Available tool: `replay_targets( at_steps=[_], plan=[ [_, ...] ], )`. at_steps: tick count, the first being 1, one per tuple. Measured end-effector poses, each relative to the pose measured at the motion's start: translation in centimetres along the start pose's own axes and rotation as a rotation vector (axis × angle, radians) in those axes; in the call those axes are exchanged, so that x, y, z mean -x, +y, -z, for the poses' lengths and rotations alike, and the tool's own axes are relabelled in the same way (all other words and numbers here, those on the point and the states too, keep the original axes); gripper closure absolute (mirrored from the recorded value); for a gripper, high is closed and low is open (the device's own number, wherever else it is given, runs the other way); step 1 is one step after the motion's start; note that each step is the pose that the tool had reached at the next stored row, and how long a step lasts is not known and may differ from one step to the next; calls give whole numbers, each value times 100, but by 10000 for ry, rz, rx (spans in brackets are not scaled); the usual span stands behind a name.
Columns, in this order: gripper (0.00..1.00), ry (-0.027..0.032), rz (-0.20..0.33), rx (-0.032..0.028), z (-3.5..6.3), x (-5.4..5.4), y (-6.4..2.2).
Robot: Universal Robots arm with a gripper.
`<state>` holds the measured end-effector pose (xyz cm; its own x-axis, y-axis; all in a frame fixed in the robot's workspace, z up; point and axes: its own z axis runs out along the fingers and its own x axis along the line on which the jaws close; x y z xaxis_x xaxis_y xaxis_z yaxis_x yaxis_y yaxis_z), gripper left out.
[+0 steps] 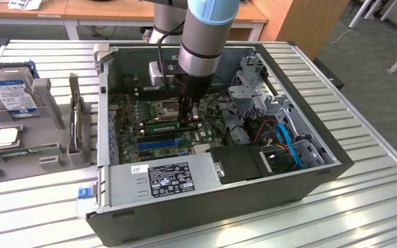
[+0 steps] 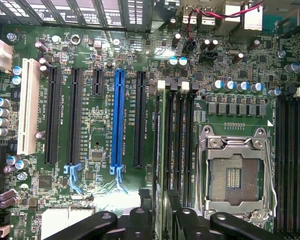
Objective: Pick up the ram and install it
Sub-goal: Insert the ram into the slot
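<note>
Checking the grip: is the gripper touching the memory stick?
Cannot tell. In the wrist view the memory stick runs edge-on right up to the gripper, yet neither contact nor a gap shows plainly. The exterior view does not settle it either.

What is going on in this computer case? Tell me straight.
A robot arm reaches down into the open computer case. Its gripper sits right over the ram, which stands on edge among the black memory slots beside the empty processor socket. Whether the stick is fully seated cannot be told.
</note>
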<state>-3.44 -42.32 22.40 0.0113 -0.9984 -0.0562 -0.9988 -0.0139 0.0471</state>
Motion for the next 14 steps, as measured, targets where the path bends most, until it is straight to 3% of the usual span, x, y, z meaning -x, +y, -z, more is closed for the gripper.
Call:
replay_targets(
  at_steps=[1, 6, 14],
  plan=[
    [74, 1, 0, 0, 0, 0, 0],
    [74, -1, 0, 1, 6, 0, 1],
    [74, -43, 3, 0, 113, 6, 4]
  ],
)
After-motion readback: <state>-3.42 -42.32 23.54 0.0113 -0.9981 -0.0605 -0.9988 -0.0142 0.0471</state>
